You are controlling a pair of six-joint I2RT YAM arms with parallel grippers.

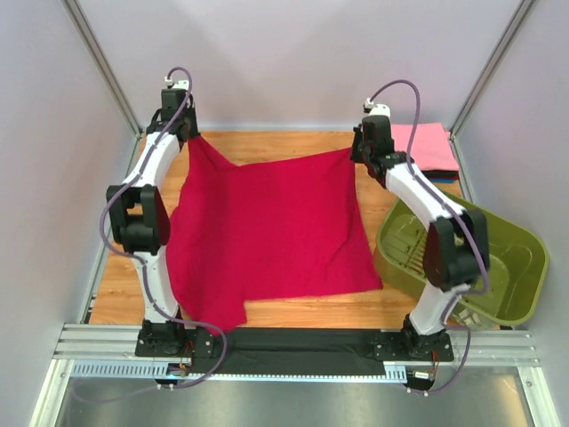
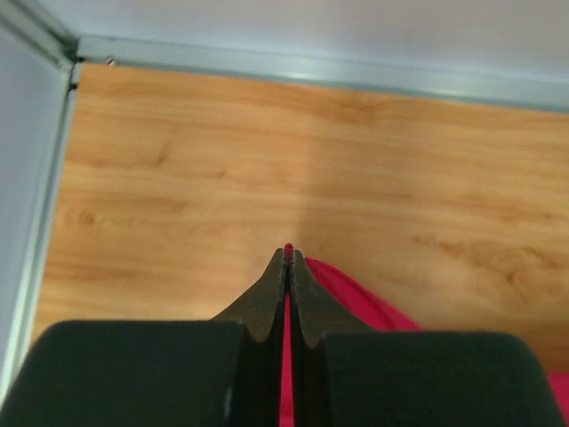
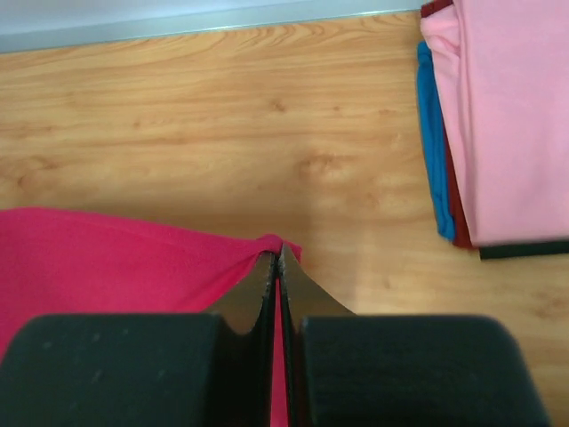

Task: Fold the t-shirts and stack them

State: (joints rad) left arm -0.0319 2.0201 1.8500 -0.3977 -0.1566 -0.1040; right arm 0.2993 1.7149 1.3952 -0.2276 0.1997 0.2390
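Note:
A crimson-red t-shirt (image 1: 267,231) lies spread over the wooden table, its far edge lifted between both arms. My left gripper (image 1: 189,135) is shut on its far left corner; red cloth (image 2: 356,298) shows between and beside the fingers (image 2: 288,253). My right gripper (image 1: 356,149) is shut on the far right corner, cloth (image 3: 116,262) bunched at the tips (image 3: 280,251). A stack of folded tees, pink on top (image 1: 427,145), lies at the far right; blue (image 3: 434,160), dark red and black layers show under the pink (image 3: 511,116).
An olive-green plastic basket (image 1: 516,258) stands at the right, beside my right arm. The enclosure walls and metal frame (image 2: 40,205) close in the table's far and side edges. A black strip runs along the near edge (image 1: 293,342).

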